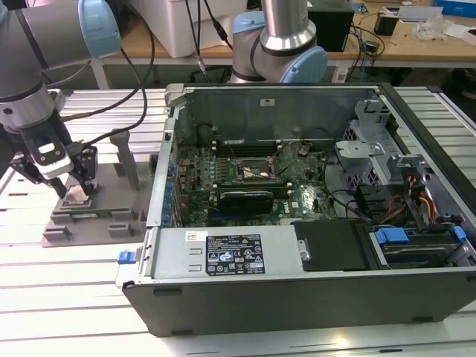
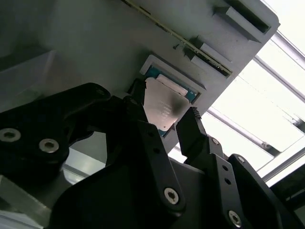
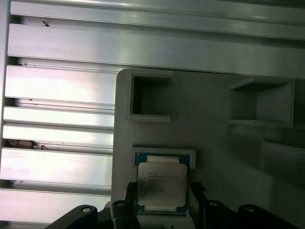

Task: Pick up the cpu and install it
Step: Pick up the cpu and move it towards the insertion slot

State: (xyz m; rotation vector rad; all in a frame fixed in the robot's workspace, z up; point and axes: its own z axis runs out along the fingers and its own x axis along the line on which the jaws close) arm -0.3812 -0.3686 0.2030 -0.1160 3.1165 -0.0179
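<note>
The cpu [image 1: 76, 195] is a small square chip with a silvery top and green rim. It lies flat in its pocket on the grey plastic tray [image 1: 104, 217] at the exterior view's left. My gripper [image 1: 74, 190] is lowered over it, open, one black finger at each side of the chip. In both wrist views the cpu [image 2: 162, 102] [image 3: 161, 183] sits between the fingertips, close to them, and still rests in its seat. The socket [image 1: 256, 169] lies in the middle of the motherboard inside the open computer case [image 1: 297, 297].
The tray carries upright grey posts [image 1: 128, 160] and square pockets [image 3: 150, 98] near the gripper. The case's metal wall [image 1: 165, 171] rises between the tray and the motherboard. A second arm's base [image 1: 286, 44] stands behind the case. Cables and drive bays crowd the case's right side.
</note>
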